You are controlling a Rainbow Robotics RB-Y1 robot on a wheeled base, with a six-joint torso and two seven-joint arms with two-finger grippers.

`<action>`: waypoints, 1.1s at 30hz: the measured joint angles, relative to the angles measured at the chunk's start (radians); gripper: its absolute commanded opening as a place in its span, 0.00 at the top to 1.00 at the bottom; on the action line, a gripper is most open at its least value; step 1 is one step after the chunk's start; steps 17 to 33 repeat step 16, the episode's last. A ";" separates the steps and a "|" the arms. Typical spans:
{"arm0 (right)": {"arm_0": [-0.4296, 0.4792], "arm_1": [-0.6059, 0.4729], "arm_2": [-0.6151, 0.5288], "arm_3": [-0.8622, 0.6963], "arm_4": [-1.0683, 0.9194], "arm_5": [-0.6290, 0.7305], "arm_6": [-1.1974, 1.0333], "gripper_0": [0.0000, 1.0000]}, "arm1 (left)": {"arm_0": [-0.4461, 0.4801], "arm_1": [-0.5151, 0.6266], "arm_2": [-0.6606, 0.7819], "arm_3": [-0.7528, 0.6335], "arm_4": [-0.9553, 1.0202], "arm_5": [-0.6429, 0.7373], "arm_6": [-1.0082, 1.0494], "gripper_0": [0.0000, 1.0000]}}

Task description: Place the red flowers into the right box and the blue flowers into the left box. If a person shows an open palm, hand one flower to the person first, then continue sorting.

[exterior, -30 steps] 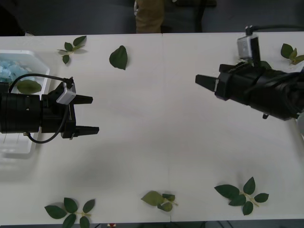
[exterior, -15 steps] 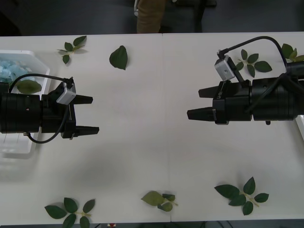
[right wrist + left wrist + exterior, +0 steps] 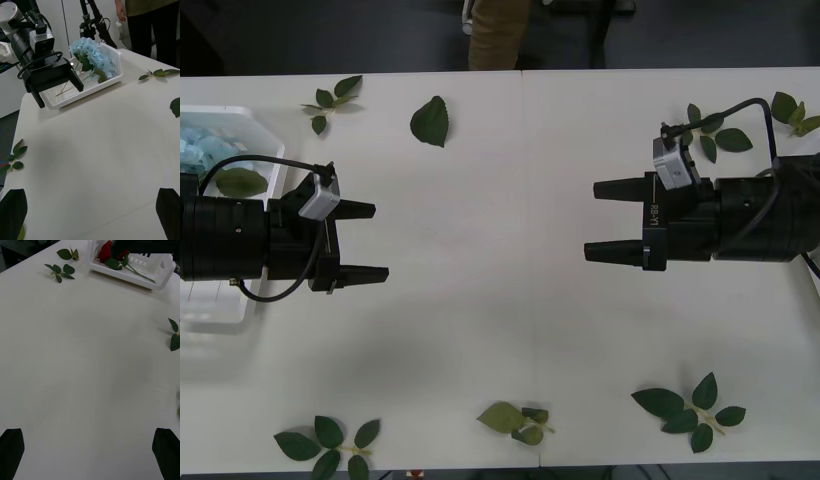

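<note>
White surface (image 3: 500,260) carries two trays. One cluster of blue flowers (image 3: 88,52) lies in the left box (image 3: 108,80), and red flowers (image 3: 108,249), too bunched to count, lie in the right box (image 3: 150,272). Both claws hover over the bare middle, facing each other: the left claw (image 3: 360,241) and the right claw (image 3: 612,219), each with fingers apart and holding nothing. Seven loose leaf sprigs (image 3: 690,405) are scattered around the edges.
</note>
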 measured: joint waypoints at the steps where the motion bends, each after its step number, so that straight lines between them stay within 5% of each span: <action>1: 0.000 0.001 0.000 0.007 -0.002 0.000 -0.001 0.00 | 0.000 0.000 0.000 0.000 0.000 0.000 0.000 0.00; 33: 0.000 0.020 0.004 0.021 -0.002 -0.001 -0.001 0.00 | 0.000 0.000 0.000 0.000 0.000 0.000 0.000 0.00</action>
